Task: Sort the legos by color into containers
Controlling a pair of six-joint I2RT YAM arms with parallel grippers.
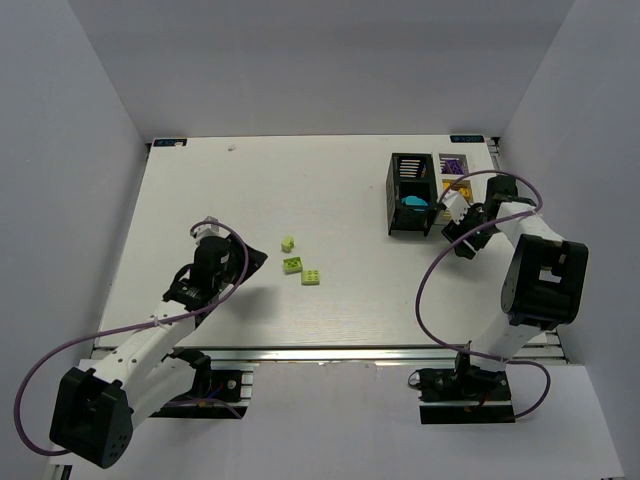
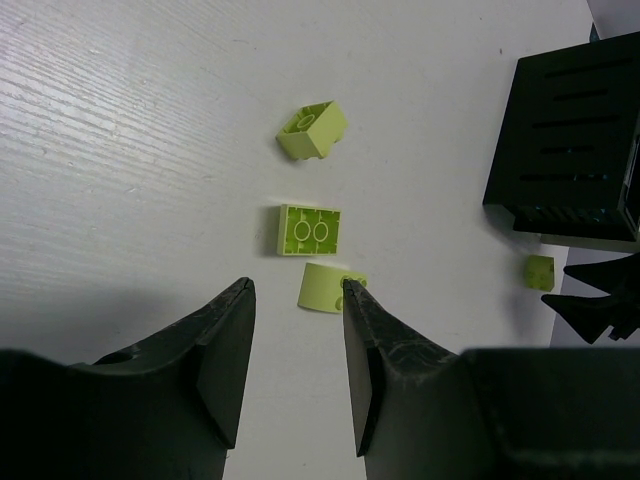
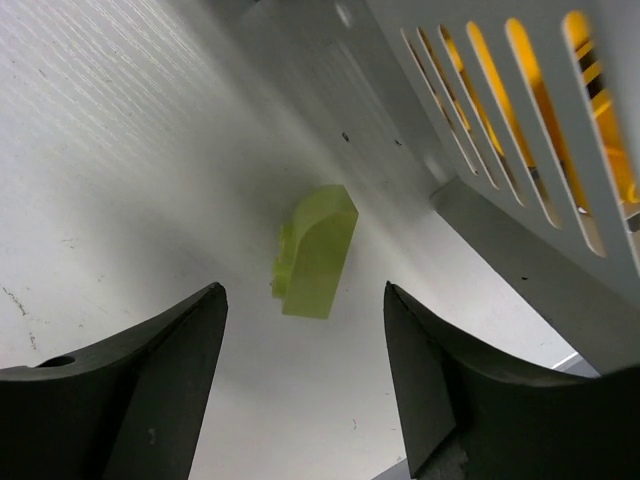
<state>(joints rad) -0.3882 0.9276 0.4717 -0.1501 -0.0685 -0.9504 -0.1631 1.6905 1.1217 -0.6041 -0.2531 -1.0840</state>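
Note:
Three lime green legos lie mid-table: one, a two-by-two, and a rounded one. My left gripper is open and empty just short of them, its right fingertip overlapping the rounded brick's edge. By the containers, the black bin and white tray, another lime lego rests on the table. My right gripper stands open around and just behind it, not touching.
A teal piece sits in the black bin; purple and yellow pieces show in the white tray. The tray's slotted wall stands close on the right gripper's right side. Grey walls enclose the table.

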